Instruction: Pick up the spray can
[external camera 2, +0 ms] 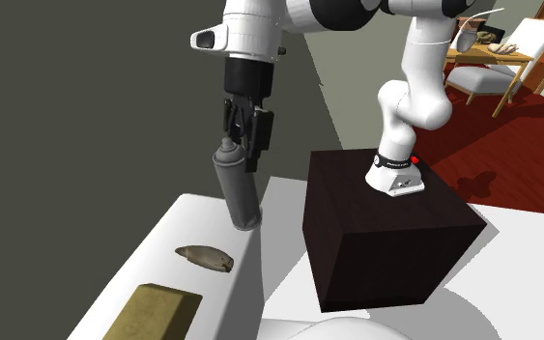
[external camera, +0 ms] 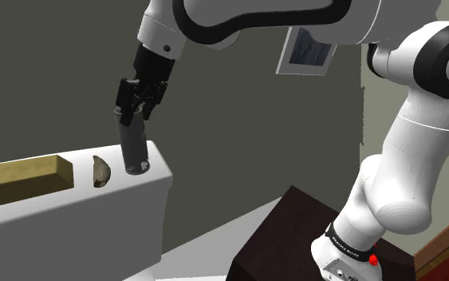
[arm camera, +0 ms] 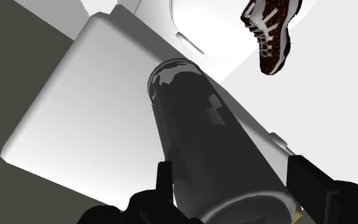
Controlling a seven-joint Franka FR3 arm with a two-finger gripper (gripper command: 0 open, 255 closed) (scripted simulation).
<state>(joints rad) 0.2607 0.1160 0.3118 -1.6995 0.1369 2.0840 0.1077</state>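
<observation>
The spray can [external camera: 135,148] is a dark grey cylinder, leaning a little, at the right end of a white toilet tank lid [external camera: 55,199]. My black gripper [external camera: 135,108] comes down from above and is shut on the can's upper part. In the second exterior view the can [external camera 2: 238,188] hangs under the gripper [external camera 2: 243,145] with its base at the lid's [external camera 2: 154,256] far edge. I cannot tell whether the base touches the lid. The wrist view shows the can [arm camera: 203,140] clasped between the two fingers of the gripper [arm camera: 231,168], over the lid [arm camera: 75,127].
A brownish shell-like object [external camera: 100,172] and a wooden block [external camera: 23,176] lie on the lid beside the can. The dark stand box [external camera 2: 376,232] sits close to the tank. A patterned shoe [arm camera: 269,32] lies on the floor below. A grey wall is behind the tank.
</observation>
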